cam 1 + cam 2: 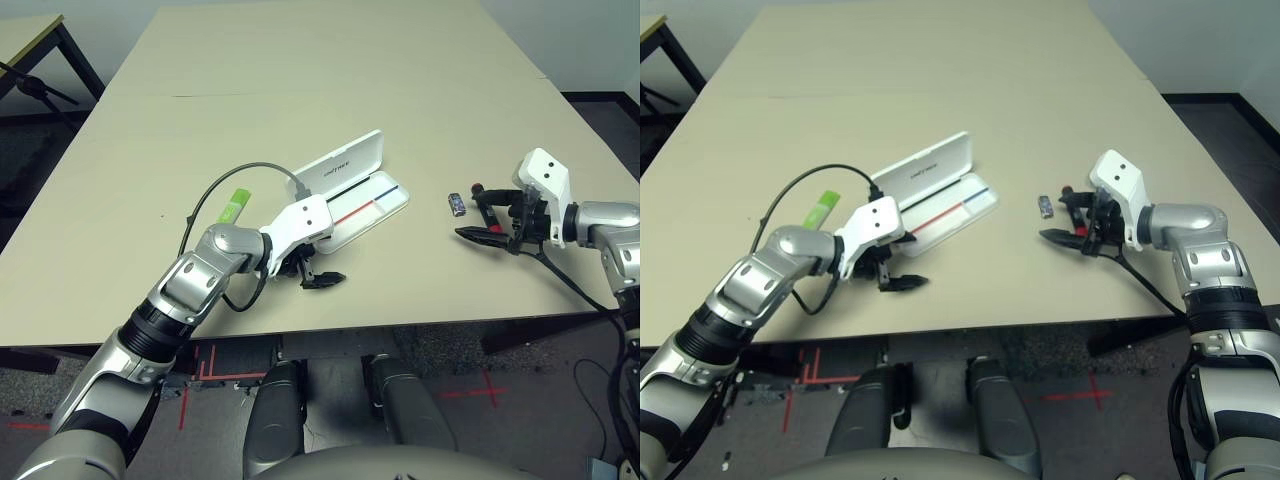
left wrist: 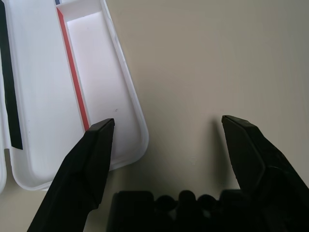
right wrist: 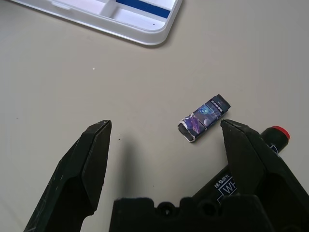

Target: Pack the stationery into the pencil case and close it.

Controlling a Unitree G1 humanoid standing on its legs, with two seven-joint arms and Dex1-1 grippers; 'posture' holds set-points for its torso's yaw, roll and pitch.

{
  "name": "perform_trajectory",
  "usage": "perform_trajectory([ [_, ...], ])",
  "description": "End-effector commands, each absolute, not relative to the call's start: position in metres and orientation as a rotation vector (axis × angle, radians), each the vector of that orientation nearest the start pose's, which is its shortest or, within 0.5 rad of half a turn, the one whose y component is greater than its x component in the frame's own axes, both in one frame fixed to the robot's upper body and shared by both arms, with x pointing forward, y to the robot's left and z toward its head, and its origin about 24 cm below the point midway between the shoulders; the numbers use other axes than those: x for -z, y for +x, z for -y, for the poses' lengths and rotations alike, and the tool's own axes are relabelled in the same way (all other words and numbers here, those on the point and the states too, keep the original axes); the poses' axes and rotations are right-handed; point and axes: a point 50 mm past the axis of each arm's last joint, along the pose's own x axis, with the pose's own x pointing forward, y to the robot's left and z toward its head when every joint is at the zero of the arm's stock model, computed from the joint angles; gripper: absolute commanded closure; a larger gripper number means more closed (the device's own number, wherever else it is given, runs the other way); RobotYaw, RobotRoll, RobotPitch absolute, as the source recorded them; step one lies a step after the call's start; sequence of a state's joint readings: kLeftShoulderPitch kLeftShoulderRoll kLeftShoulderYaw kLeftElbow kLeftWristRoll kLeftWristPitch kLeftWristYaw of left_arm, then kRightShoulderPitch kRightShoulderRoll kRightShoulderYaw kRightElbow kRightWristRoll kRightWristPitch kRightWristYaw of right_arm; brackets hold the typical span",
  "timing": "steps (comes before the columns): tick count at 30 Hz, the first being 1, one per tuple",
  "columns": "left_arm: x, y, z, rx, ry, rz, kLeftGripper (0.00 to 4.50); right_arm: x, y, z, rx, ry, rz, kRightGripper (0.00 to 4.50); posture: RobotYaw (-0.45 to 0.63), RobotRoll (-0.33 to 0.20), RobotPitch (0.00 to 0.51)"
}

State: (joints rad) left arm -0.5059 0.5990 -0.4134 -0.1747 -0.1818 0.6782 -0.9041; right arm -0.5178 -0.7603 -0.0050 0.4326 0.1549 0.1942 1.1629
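A broad beige table (image 1: 300, 110) fills the scene, with dark floor and red tape marks below its near edge. On it the white pencil case (image 1: 350, 190) lies open, its lid tilted up on the far side and its tray, crossed by a thin red-and-blue line, lying flat toward the robot. The left gripper (image 1: 318, 275) sits just at the tray's near corner, with its two black fingers spread wide and nothing between them; in the left wrist view one finger (image 2: 89, 164) overlaps the tray's rounded corner while the other stands over bare tabletop. The lime-green marker (image 1: 232, 207) lies on the table beyond the left forearm, on the outer side of the gripper and apart from the case. Over on the other side, the right gripper (image 1: 490, 215) hovers low over the table, its fingers likewise held wide apart and holding nothing. The tiny block (image 3: 203, 117), dark with a bluish printed wrapper, lies just ahead of it, close to one fingertip (image 3: 239, 145), between the gripper and the case. The red marker pen (image 3: 273, 137) lies right beside that same finger, partly hidden behind it, its red tip poking out past the black body. A black cable (image 1: 215, 195) loops up from the left wrist.
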Motion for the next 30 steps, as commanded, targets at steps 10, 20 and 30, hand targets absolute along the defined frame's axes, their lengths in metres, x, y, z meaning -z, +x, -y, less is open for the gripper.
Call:
perform_trajectory([
  [10,-0.108,0.285,-0.118,1.18,0.522,-0.514,4.4,-0.121,0.306,0.272,-0.878,-0.429,-0.368,0.0,-0.12,0.0,0.159],
  [20,-0.109,0.29,-0.119,1.162,0.546,-0.526,4.46,-0.118,0.305,0.273,-0.867,-0.438,-0.369,0.0,-0.13,0.0,0.158],
  [30,-0.129,0.291,-0.128,1.205,0.636,-0.443,4.46,-0.114,0.307,0.272,-0.869,-0.441,-0.378,0.0,-0.13,0.0,0.154],
])
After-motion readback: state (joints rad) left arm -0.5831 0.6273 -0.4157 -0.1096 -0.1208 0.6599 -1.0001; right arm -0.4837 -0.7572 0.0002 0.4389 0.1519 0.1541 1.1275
